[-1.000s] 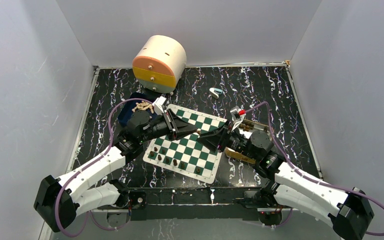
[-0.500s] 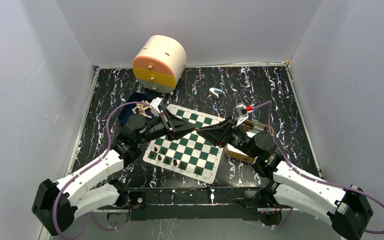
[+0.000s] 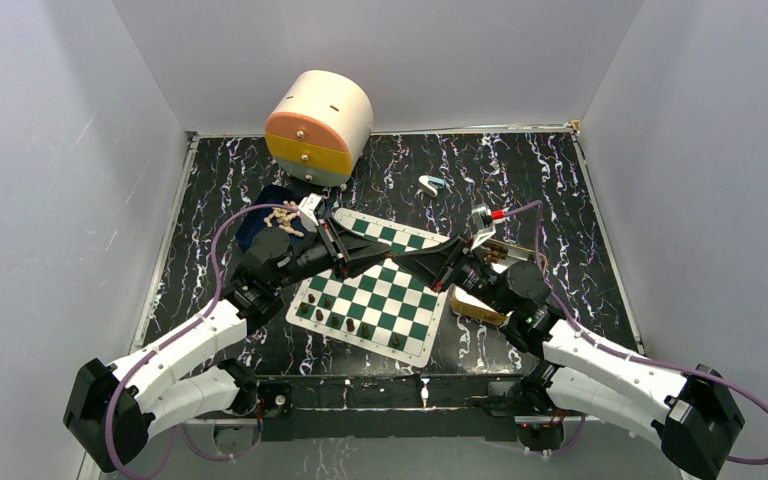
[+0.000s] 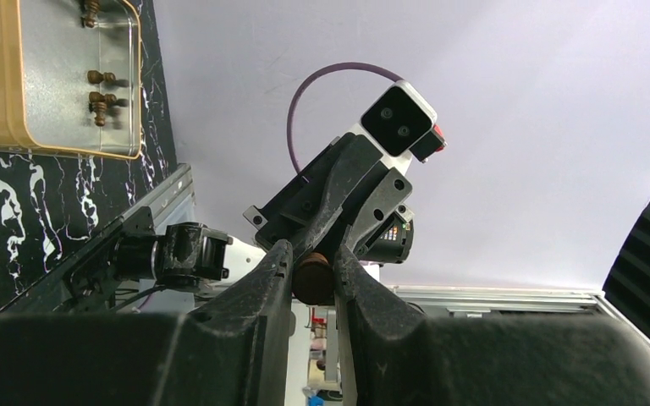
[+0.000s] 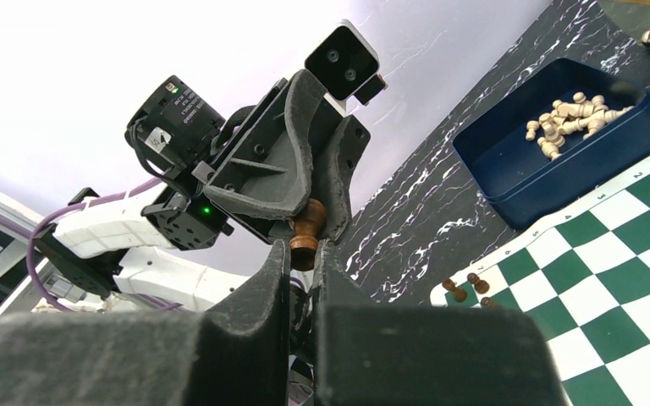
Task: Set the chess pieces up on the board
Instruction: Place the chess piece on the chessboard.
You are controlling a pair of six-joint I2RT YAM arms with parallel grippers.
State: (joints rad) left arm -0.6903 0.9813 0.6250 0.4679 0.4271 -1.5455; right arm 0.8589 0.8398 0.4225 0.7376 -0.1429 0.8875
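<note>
Handover in mid-air is what I am doing: my left gripper (image 4: 311, 264) is clamping a dark brown piece (image 4: 313, 281) between its pads, and my right gripper (image 5: 303, 254) is pinching the same piece from the opposite side, jaws drawn right in on it. In the top view the two sets of fingertips are meeting nose to nose near the centre of the frame, over the middle of the board (image 3: 405, 305) — so the piece is hanging clear of the squares, not standing on any. In the right wrist view it is sitting left of centre, its long axis seeming to run up the frame, in line with my right fingers and into the left ones. Neither arm is nearer; both are touching it. I am judging that one side has to let go next — probably the left — before the other can turn the piece upright and lower it.
</note>
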